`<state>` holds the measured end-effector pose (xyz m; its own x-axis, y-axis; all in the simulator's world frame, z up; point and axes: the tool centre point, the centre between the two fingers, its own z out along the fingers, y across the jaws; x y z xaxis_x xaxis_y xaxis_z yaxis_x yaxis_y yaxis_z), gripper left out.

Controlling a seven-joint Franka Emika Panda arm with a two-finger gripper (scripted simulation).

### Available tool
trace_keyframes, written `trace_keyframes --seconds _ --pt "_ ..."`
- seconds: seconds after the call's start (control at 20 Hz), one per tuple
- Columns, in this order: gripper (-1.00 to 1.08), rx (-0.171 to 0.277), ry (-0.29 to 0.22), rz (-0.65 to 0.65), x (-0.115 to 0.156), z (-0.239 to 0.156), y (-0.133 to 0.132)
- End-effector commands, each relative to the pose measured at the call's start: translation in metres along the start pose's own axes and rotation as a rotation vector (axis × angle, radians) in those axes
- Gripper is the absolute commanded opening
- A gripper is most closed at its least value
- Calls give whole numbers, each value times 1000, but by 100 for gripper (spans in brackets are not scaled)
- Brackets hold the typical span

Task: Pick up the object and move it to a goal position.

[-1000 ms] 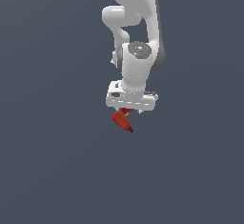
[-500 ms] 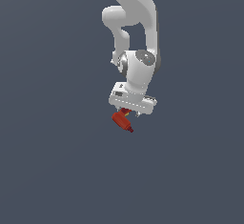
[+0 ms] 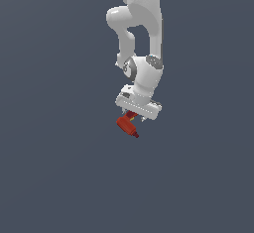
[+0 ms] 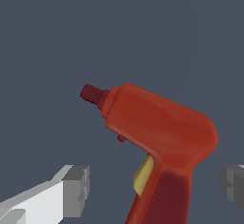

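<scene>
Drill (image 3: pixel 127 125) beneath tool (image 3: pixel 135 118), open surroundings

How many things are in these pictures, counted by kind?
Red toy drill: 1
White robot arm: 1
Hand with grey fingertips: 1
Total: 3

The red toy drill (image 3: pixel 127 125) is L-shaped with a dark red tip and a yellow trigger. It lies tilted, tip pointing down toward the exterior view's right.
</scene>
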<state>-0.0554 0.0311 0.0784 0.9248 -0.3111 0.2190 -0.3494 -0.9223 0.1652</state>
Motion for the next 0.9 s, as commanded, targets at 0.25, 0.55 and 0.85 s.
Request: trace_keyframes --seconds 0.25,0.55,0.85 --pt "108 -12 58 89 -21 11 2" --pt "108 -7 102 158 -38 16 4" --pt "108 11 140 225 -55 17 6"
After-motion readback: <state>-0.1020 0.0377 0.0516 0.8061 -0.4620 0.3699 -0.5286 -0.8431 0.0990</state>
